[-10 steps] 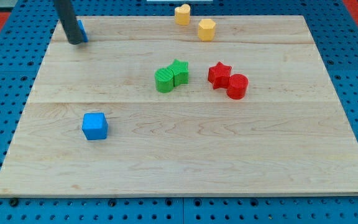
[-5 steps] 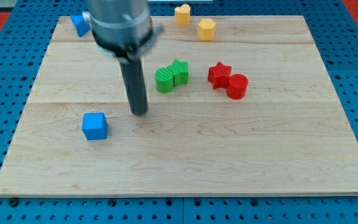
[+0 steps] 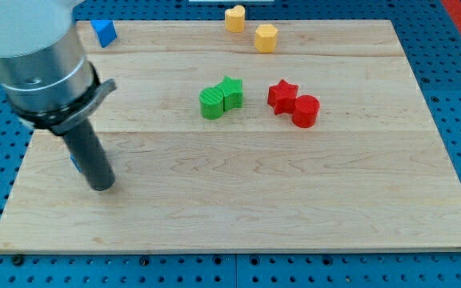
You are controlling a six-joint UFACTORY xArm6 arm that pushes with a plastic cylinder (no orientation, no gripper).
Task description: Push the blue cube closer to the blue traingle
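Trouble could be met here — no jaws exist to grip, only my tip [image 3: 102,186], so the mostly hidden blue cube [image 3: 74,162] could be skewed off-line from the blue triangle [image 3: 103,32].

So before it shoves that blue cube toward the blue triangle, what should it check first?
1. My tip on the board, toward the view's bottom left: ok.
2. Blue cube in sight: not ok; only a blue sliver shows behind the rod.
3. Tip on the cube's bottom side, away from the triangle: ok.
4. Tip touching the cube: cannot tell.
5. Blue triangle in sight at the view's top left: ok.
6. Green blocks off the path: ok.
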